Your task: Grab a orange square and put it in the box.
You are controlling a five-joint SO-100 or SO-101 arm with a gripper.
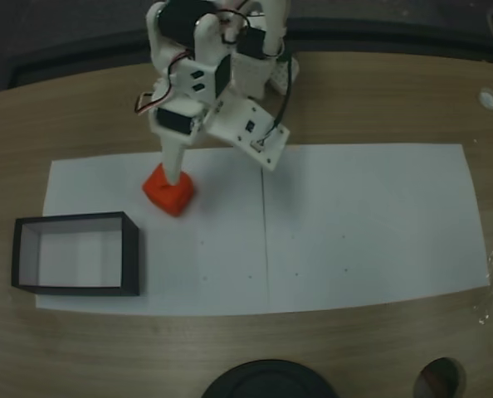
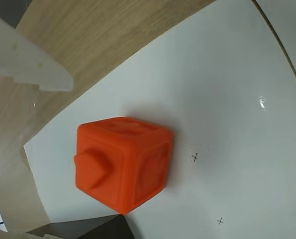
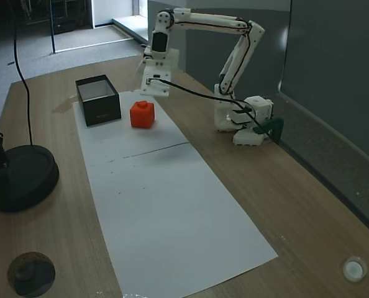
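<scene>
The orange square (image 1: 168,190) sits on the white paper (image 1: 363,224), just beside the box (image 1: 75,253) (still empty). The gripper (image 1: 178,170) hangs directly above the cube, jaws apart and holding nothing.

A long white paper sheet (image 3: 172,205) lay along a wooden table (image 3: 284,205), made of two pieces that met at a thin seam (image 1: 266,240). Small pencilled crosses (image 2: 195,157) were marked on the sheet. In a fixed view, a round black base (image 3: 20,177) stood on the wood just left of the sheet, a thin black cable (image 3: 20,68) rising well beyond it. A dark round disc (image 3: 30,273) lay nearer than the base, also left of the sheet. A small pale round cap (image 3: 353,269) sat on the wood well right of the sheet.
</scene>
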